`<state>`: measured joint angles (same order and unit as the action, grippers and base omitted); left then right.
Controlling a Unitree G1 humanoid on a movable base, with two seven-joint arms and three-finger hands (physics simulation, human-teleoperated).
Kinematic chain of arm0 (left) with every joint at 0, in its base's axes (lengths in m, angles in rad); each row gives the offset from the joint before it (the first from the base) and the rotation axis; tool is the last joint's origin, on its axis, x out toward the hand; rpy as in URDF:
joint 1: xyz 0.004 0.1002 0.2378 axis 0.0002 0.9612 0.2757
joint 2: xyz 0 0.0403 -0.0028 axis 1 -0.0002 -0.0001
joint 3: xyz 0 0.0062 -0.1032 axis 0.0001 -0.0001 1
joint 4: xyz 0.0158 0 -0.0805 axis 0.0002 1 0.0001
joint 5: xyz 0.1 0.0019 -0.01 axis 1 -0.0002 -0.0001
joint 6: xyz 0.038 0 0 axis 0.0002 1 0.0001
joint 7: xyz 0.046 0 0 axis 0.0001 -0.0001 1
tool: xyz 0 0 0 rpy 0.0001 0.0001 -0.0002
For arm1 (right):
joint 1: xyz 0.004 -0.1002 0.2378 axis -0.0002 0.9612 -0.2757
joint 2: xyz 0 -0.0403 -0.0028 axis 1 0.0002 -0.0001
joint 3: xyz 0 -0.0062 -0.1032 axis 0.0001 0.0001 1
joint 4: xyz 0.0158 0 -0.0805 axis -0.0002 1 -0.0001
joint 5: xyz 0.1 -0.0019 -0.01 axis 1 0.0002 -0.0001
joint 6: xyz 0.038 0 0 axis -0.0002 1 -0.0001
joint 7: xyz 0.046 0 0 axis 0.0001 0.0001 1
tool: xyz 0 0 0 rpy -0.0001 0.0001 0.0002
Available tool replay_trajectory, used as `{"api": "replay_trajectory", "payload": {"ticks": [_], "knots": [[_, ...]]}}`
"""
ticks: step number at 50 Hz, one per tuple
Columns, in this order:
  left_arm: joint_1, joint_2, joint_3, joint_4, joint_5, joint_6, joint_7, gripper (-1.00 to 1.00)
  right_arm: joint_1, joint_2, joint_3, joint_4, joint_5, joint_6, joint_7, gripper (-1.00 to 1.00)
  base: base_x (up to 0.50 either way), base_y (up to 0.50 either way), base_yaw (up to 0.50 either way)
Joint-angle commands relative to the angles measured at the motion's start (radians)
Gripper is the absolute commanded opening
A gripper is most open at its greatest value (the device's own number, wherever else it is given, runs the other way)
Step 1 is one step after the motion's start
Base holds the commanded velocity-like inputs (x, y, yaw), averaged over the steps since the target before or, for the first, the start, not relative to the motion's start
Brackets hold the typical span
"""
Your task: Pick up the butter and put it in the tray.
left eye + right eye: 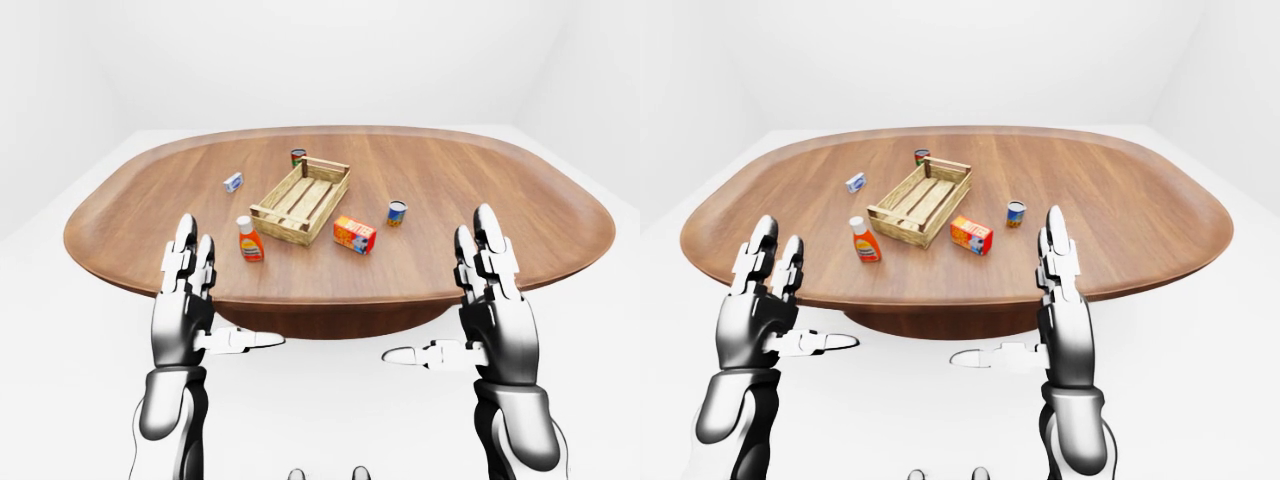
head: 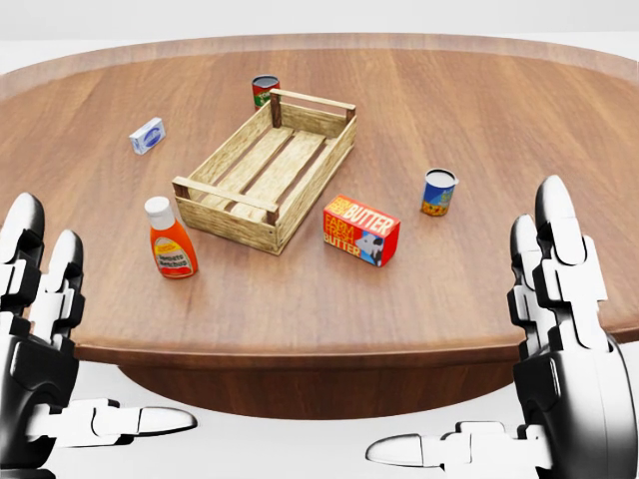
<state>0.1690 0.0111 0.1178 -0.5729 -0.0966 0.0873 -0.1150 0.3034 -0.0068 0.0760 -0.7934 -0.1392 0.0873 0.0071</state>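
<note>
The butter (image 2: 361,231) is a red and orange box lying on the wooden table just right of the tray. The tray (image 2: 218,197) is a slatted wooden crate, nothing inside it, left of centre in the head view. My left hand (image 2: 40,329) hovers at the bottom left below the table's near edge, fingers spread and holding nothing. At the bottom right my right hand (image 2: 554,329) is likewise open and holds nothing. Both hands are well short of the butter.
An orange sauce bottle (image 2: 170,240) stands left of the tray. A blue-labelled can (image 2: 437,192) is right of the butter. A red can (image 2: 265,91) sits at the tray's far corner, and a small white-blue box (image 2: 148,136) lies to the upper left. The oval table (image 1: 520,200) has a curved near edge.
</note>
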Motion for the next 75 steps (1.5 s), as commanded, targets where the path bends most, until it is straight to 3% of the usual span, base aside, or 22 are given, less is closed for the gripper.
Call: {"api": "replay_trajectory", "payload": {"ticks": [1,19,30,75], "knots": [[-0.025,-0.004,-0.008,0.079,0.014,0.000,0.017,1.00,-0.027,-0.002,-0.008,0.084,0.018,0.000,0.005,1.00,0.00,0.50,0.00],[-0.027,-0.002,-0.006,0.074,0.012,0.000,0.017,1.00,-0.032,0.001,-0.010,0.089,0.023,0.000,-0.002,1.00,0.00,0.50,0.00],[-0.024,-0.002,-0.008,0.067,0.012,0.000,0.016,1.00,-0.029,0.005,-0.014,0.069,0.075,0.000,-0.012,1.00,0.02,0.00,0.00],[-0.029,-0.001,-0.006,0.077,0.009,0.000,0.014,1.00,-0.032,0.003,-0.018,0.076,0.067,0.000,-0.018,1.00,0.49,0.00,0.00]]}}
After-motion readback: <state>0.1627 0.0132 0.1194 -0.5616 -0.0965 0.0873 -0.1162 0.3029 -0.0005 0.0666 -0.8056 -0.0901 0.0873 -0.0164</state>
